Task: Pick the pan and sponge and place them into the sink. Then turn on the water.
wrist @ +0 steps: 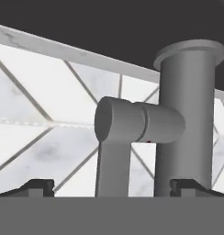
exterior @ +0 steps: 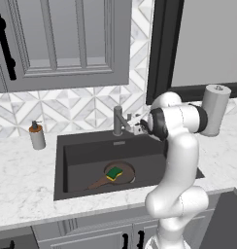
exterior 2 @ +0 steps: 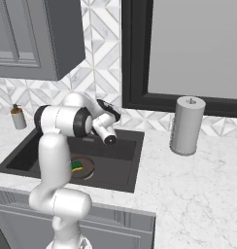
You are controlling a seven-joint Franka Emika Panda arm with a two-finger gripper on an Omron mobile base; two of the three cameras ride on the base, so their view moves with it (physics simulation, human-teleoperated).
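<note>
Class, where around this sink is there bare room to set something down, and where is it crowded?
Free: marble between the soap dispenser and the sink; counter in front of the paper towel roll. Crowded: the pan with the sponge, and the faucet, where the open gripper sits.

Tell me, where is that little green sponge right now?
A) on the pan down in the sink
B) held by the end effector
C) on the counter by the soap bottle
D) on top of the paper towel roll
A: the sponge lies on the pan at the bottom of the sink, apart from the end effector up by the faucet.
</note>
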